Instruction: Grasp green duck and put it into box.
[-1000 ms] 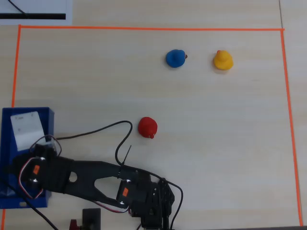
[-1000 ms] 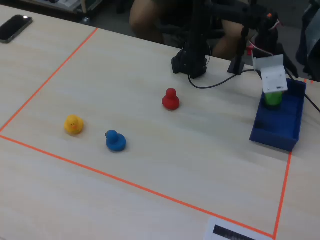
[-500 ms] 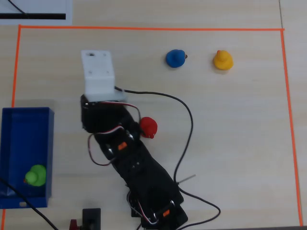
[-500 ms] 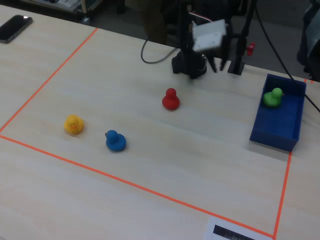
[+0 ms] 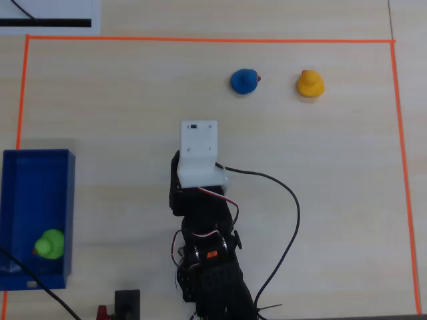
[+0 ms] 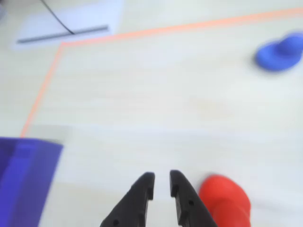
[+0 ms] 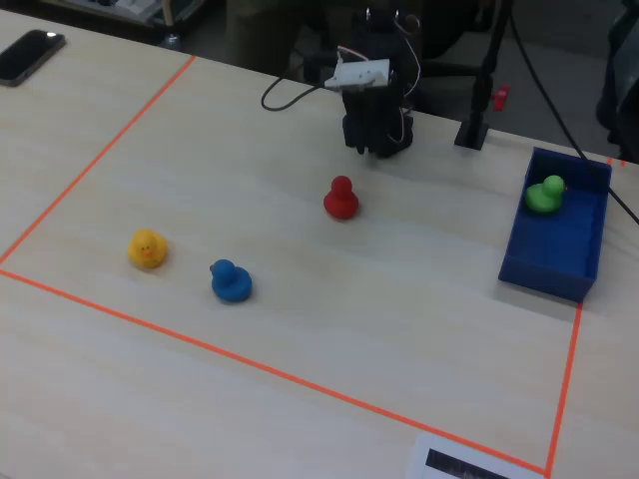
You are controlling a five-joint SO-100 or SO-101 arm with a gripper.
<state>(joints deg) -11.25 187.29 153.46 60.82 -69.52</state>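
The green duck [image 5: 50, 243] sits inside the blue box [image 5: 37, 155] at the left edge of the overhead view. In the fixed view the duck [image 7: 545, 193] is at the far end of the box [image 7: 549, 271]. A corner of the box [image 6: 23, 175] shows at lower left in the wrist view. My gripper [image 6: 161, 177] is empty, its jaws a narrow gap apart, low over bare table and well away from the box. In the overhead view the white camera mount [image 5: 199, 153] hides the gripper.
A red duck [image 6: 225, 196] stands just right of my fingers; it also shows in the fixed view [image 7: 340, 199]. A blue duck [image 5: 245, 81] and a yellow duck [image 5: 310, 84] stand farther out. Orange tape [image 5: 200, 40] frames the work area.
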